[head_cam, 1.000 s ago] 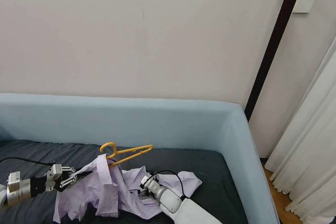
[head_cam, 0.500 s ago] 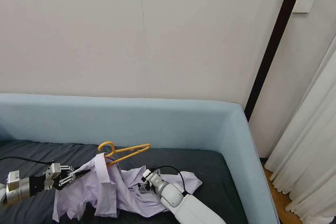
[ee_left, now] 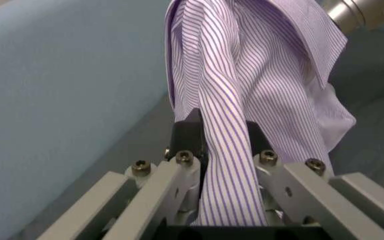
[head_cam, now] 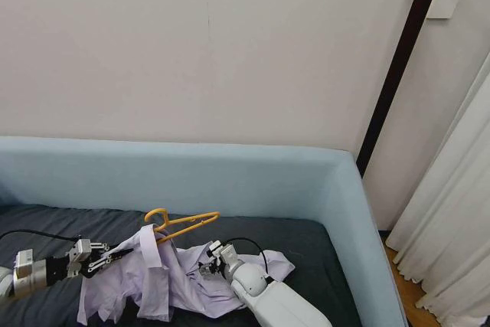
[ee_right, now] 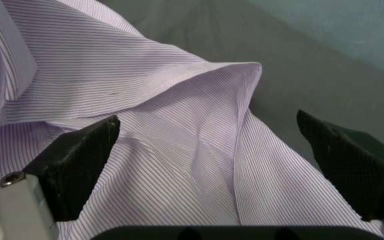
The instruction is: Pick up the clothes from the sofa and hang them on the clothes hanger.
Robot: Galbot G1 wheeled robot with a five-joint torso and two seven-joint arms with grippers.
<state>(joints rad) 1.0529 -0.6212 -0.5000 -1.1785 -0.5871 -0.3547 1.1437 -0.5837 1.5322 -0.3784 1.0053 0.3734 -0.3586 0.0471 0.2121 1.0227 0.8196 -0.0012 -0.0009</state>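
Shirt [head_cam: 164,287] crumpled on your sofa [head_cam: 230,178], on the dark seat near the middle, yellow hanger [head_cam: 182,223] at its top, your left gripper [head_cam: 113,255] pinching a fold, your right gripper [head_cam: 208,260] spread wide over the cloth.

Head camera above sofa [head_cam: 230,178]; wrist cameras close on shirt [ee_left: 245,75]

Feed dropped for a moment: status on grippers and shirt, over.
Left gripper shut on a fold of the shirt. Right gripper open, low over shirt. Shirt crumpled on sofa, yellow hanger poking out.
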